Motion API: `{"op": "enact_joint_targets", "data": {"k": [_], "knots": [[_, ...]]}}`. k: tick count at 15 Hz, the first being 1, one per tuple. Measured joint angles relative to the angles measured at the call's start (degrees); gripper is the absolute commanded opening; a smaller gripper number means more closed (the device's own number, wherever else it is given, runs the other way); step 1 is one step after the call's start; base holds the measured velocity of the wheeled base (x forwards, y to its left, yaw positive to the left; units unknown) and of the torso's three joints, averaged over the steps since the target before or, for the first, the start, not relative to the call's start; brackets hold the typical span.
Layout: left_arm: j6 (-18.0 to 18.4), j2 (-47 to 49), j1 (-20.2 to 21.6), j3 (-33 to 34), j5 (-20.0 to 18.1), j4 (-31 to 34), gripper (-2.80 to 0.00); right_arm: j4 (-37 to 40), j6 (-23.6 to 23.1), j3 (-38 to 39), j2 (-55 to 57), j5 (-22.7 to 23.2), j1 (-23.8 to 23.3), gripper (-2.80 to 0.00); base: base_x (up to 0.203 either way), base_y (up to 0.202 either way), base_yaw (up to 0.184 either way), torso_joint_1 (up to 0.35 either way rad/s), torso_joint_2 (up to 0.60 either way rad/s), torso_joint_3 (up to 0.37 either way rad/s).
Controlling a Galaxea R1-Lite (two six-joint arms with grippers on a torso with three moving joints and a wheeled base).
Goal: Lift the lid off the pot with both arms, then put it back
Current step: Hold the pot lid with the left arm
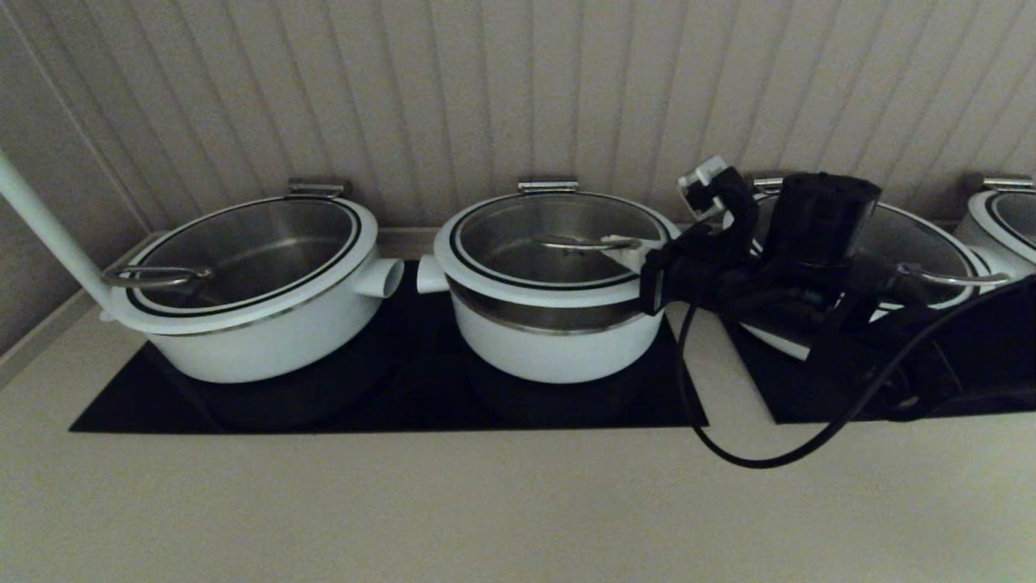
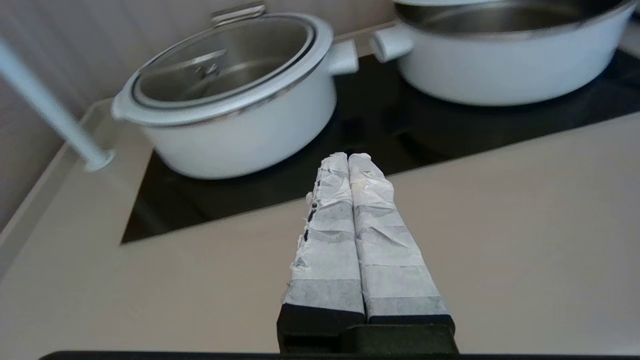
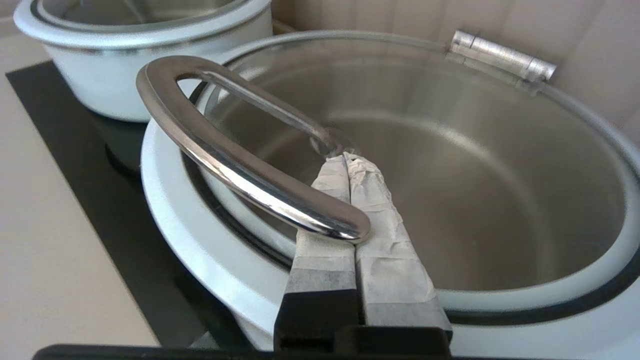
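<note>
- The round white pot with the steel inner bowl (image 1: 558, 324) stands mid-row on the black glass hob (image 1: 388, 405), its glass lid (image 1: 558, 235) looking slightly raised.
- The right gripper (image 3: 345, 160), fingers pressed together and empty, lies tucked under the lid's curved steel handle (image 3: 240, 165); this looks like the lifting step.
- The left gripper (image 2: 345, 160), likewise clenched on nothing, hovers over the beige counter (image 2: 500, 225) near the neighbouring white pot (image 2: 240, 115).
- Next, the left arm should probably join.
- Neighbouring pots leave narrow gaps; the counter in front offers room.

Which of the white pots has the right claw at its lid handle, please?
The middle pot, with a white stub at each side: the shut right claw reaches under its steel lid handle. The left pot has its handle free.
</note>
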Motion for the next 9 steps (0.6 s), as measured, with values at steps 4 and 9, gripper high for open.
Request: {"op": "enact_joint_targets", "data": {"k": [4, 9], "knots": [[-0.51, 5.77, -0.15, -4.36, -6.55, -0.04, -2.80, 0.04, 0.02, -1.52, 0.35, 0.00, 0.00, -2.80, 0.000, 0.000, 0.000, 0.000, 0.00, 0.000], [-2.42, 11.55, -0.17, -7.57, -12.93, -0.16, -2.80, 0.04, 0.02, -1.87, 0.49, 0.00, 0.00, -2.80, 0.000, 0.000, 0.000, 0.000, 0.00, 0.000]]}}
